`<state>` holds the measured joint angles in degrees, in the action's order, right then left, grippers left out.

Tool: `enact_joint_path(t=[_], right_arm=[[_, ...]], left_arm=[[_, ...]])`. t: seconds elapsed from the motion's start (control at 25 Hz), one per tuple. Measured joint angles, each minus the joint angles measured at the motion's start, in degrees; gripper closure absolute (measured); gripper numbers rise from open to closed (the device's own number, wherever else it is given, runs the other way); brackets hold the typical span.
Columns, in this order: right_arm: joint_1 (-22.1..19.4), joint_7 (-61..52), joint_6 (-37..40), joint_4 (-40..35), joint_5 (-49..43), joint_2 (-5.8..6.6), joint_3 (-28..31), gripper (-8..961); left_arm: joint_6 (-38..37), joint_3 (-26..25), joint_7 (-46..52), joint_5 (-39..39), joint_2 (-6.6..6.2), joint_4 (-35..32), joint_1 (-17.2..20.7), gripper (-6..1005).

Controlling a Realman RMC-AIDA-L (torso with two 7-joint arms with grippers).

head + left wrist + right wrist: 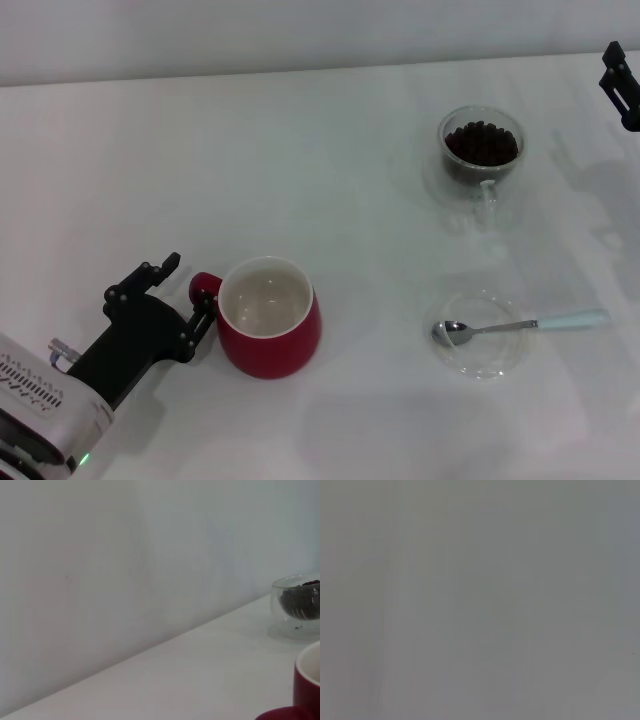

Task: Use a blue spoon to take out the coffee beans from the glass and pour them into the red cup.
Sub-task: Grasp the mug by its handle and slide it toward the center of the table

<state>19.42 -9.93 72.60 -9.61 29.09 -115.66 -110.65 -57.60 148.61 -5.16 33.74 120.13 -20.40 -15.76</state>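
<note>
The red cup stands upright at the front left, white inside and with nothing in it; a slice of the red cup also shows in the left wrist view. My left gripper is at its small handle, open, with one finger touching the handle. The glass with coffee beans stands at the back right, and the glass also shows far off in the left wrist view. The blue spoon lies across a clear saucer. My right gripper hangs at the far right edge, away from everything.
A flat clear saucer lies at the front right under the spoon's bowl. The white table meets a pale wall at the back. The right wrist view shows only a plain grey surface.
</note>
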Motion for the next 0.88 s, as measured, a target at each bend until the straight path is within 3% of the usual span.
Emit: enact_joint_path(t=[0.12, 0.24, 0.88], right_arm=[[0.0, 0.0, 0.0, -0.04, 0.0, 0.0, 0.0, 131], [0.0, 0.0, 0.0, -0.06, 0.0, 0.0, 0.0, 131], [-0.09, 0.0, 0.47, 0.01, 0.01, 0.0, -0.53, 132]], left_arm=[[-0.49, 0.18, -0.02, -0.22, -0.09, 0.0, 0.12, 546], [-1.16, 0.5, -0.02, -0.28, -0.08, 0.0, 0.5, 308], [-6.91, 0.72, -3.49, -0.43, -0.22, 0.03, 5.37, 254]])
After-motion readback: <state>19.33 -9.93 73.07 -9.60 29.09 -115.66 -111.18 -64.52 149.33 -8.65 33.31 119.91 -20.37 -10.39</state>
